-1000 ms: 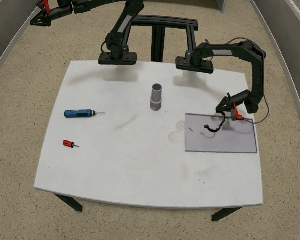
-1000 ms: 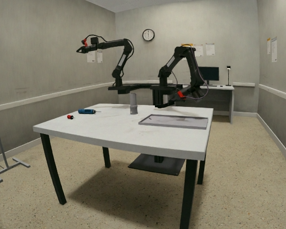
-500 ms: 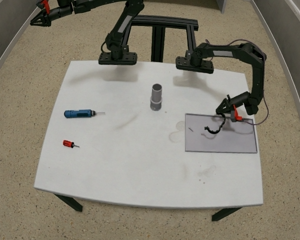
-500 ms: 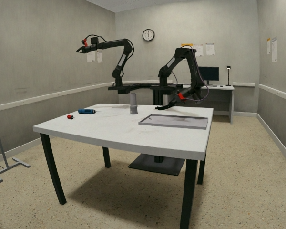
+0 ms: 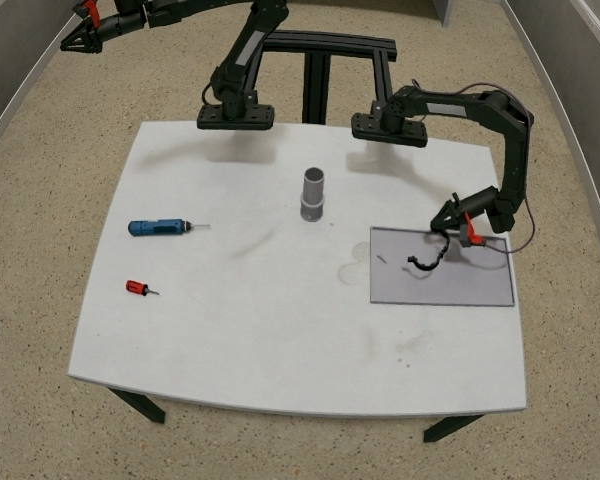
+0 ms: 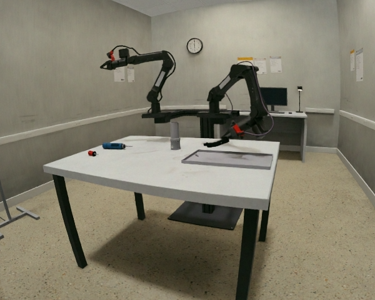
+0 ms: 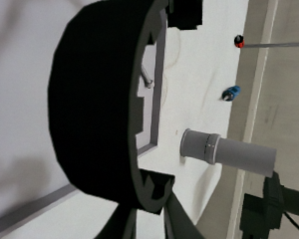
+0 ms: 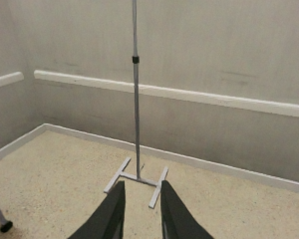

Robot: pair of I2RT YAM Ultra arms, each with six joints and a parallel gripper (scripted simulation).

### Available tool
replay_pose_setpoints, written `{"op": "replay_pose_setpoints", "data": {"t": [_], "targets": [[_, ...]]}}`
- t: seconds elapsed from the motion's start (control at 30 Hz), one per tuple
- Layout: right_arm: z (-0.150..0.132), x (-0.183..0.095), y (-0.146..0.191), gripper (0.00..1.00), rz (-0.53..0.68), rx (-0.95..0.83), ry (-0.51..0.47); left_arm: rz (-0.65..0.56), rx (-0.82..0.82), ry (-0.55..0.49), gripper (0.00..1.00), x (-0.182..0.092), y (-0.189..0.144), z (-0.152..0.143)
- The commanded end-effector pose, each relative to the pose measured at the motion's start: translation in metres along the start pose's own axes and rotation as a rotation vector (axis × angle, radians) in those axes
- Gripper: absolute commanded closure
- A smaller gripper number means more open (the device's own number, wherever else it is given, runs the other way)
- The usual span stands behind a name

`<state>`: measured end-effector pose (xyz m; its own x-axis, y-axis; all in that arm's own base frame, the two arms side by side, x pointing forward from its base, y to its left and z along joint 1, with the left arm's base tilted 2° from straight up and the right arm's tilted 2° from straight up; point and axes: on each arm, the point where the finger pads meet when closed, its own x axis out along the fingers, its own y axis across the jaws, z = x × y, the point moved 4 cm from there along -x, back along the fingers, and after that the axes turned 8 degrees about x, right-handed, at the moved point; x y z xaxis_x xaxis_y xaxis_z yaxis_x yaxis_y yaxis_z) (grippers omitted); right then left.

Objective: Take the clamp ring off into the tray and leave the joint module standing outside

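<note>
Exterior view first: nearest me lies the grey tray (image 5: 442, 303) (image 6: 226, 165) (image 7: 158, 90), a small pin (image 5: 381, 258) (image 6: 197, 155) (image 7: 147, 79) inside. Above it, the left arm (image 5: 516, 155) (image 6: 254, 93) arches up and folds down, its wrist slanting toward the table, and the left gripper (image 5: 434, 226) (image 6: 225, 138) (image 7: 149, 195) is clamped on one end of the black clamp ring (image 5: 426, 267) (image 6: 215, 143) (image 7: 95, 100), which hangs open over the tray. Farther back, the joint module (image 5: 311, 210) (image 6: 175, 144) (image 7: 194, 144) stands upright outside the tray, link tube (image 5: 313, 186) (image 6: 174, 130) (image 7: 246, 155) in its top. Behind, the right arm (image 5: 248, 49) (image 6: 160, 79) (image 7: 273, 199) reaches high, outward past the table (rather aloof, I'd say), the right gripper (image 5: 62, 48) (image 6: 100, 67) (image 8: 143, 189) empty, fingers slightly apart.
</note>
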<state>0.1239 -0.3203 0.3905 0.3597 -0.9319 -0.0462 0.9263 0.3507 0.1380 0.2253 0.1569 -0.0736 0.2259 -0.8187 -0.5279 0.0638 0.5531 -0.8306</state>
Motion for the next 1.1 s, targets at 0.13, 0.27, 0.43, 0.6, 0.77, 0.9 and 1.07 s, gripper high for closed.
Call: {"op": "replay_pose_setpoints", "data": {"t": [0.13, 0.27, 0.43, 0.6, 0.77, 0.9, 1.07], "targets": [[0.034, -0.007, 0.009, 0.8, 0.02, 0.007, -0.097, 0.016, 0.025, -0.041, 0.94, -0.005, 0.01, 0.009], [0.034, -0.007, 0.009, 0.8, 0.02, 0.007, -0.097, 0.019, 0.027, -0.043, 0.94, -0.004, 0.013, 0.009], [0.034, -0.007, 0.009, 0.8, 0.02, 0.007, -0.097, 0.023, 0.032, -0.045, 0.94, -0.004, 0.016, 0.01], [0.034, -0.007, 0.009, 0.8, 0.02, 0.007, -0.097, 0.015, 0.023, -0.043, 0.94, -0.002, 0.016, 0.008], [0.034, -0.007, 0.009, 0.8, 0.02, 0.007, -0.097, 0.016, 0.027, -0.04, 0.94, 0.004, 0.024, 0.007], [0.034, -0.007, 0.009, 0.8, 0.02, 0.007, -0.097, 0.021, 0.032, -0.042, 0.94, 0.004, 0.026, 0.008], [0.034, -0.007, 0.009, 0.8, 0.02, 0.007, -0.097, 0.021, 0.032, -0.042, 0.94, 0.0, 0.023, 0.01]]}}
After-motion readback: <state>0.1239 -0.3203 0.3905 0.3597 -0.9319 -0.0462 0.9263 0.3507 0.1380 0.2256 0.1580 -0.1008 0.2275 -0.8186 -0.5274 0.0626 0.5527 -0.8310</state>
